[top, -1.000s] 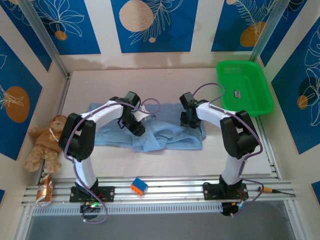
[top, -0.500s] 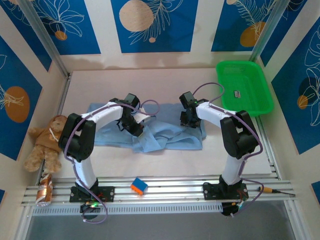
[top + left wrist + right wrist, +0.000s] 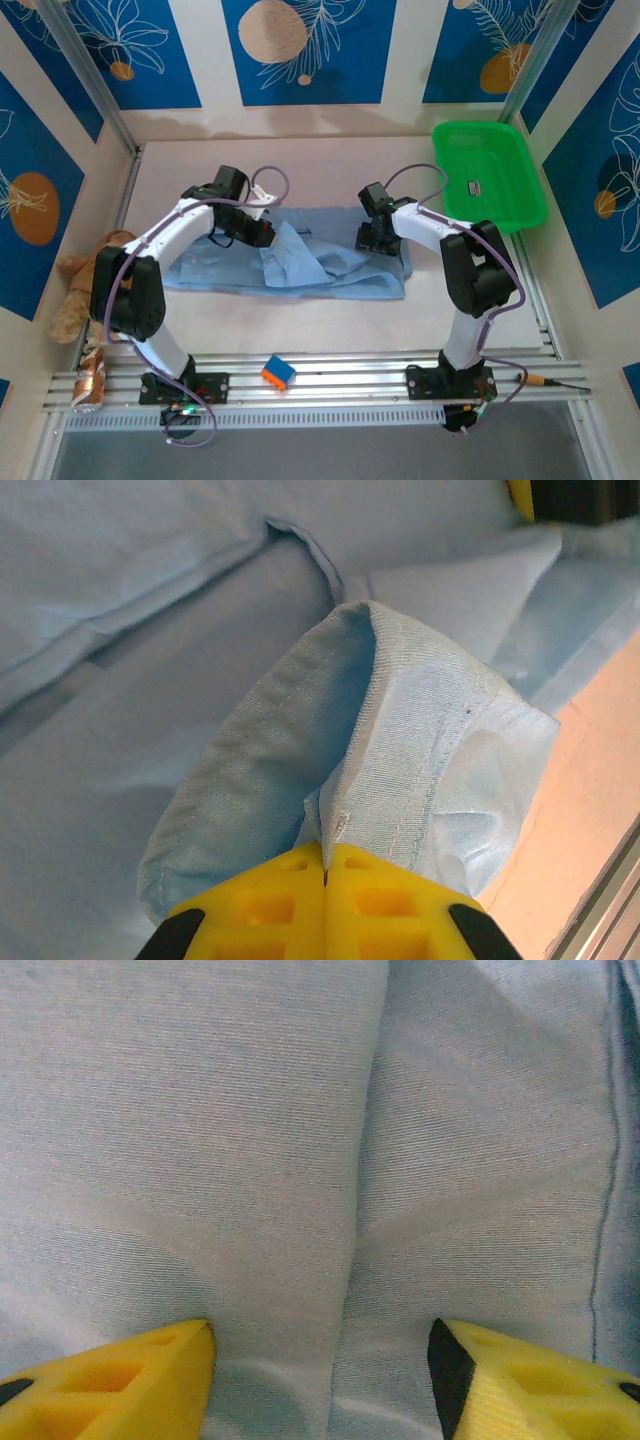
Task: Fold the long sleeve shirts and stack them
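You have one light blue shirt point(image 3: 340, 275) on the one table point(image 3: 200, 170). Around it, count one green basket point(image 3: 510, 205), one teddy bear point(image 3: 72, 300), one orange-and-blue block point(image 3: 279, 372) and one can point(image 3: 90, 385). There are two robot arms: one left arm point(image 3: 170, 235), one right arm point(image 3: 435, 232).

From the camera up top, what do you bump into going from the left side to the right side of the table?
teddy bear → light blue shirt → green basket
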